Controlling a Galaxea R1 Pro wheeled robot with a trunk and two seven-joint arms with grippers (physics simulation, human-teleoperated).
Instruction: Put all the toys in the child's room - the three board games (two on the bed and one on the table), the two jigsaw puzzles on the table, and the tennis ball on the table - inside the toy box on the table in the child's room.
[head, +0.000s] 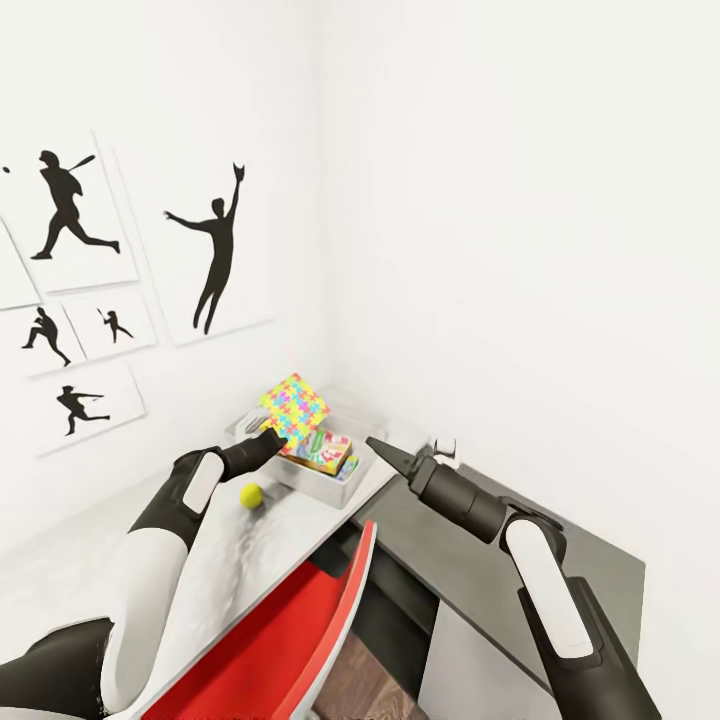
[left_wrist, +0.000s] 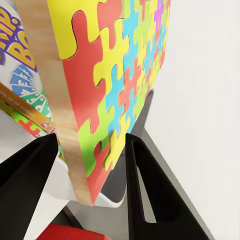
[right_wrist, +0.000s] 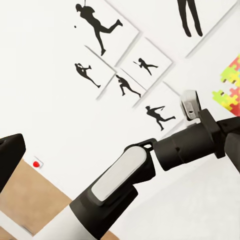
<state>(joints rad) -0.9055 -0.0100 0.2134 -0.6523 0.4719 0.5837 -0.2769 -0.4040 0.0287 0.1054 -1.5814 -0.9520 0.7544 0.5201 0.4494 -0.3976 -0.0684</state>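
Observation:
A jigsaw puzzle (head: 295, 408), a thin multicolour mosaic square, hangs tilted over the light grey toy box (head: 345, 487) at the table's far end. My left gripper (head: 268, 440) is shut on its lower edge. In the left wrist view the puzzle (left_wrist: 115, 85) sits between the black fingers (left_wrist: 145, 190). The Skip-Bo board game (head: 325, 452) lies inside the box and shows again below the puzzle (left_wrist: 22, 80). The tennis ball (head: 252, 494) rests on the table (head: 250, 560) just short of the box. My right gripper (head: 385, 452) hovers to the right of the box, open and holding nothing.
A red chair (head: 290, 650) stands against the table's near edge. A lower dark grey unit (head: 520, 590) runs along the right wall under my right arm. White walls meet in the corner behind the box; black sports silhouettes (head: 215, 250) hang on the left wall.

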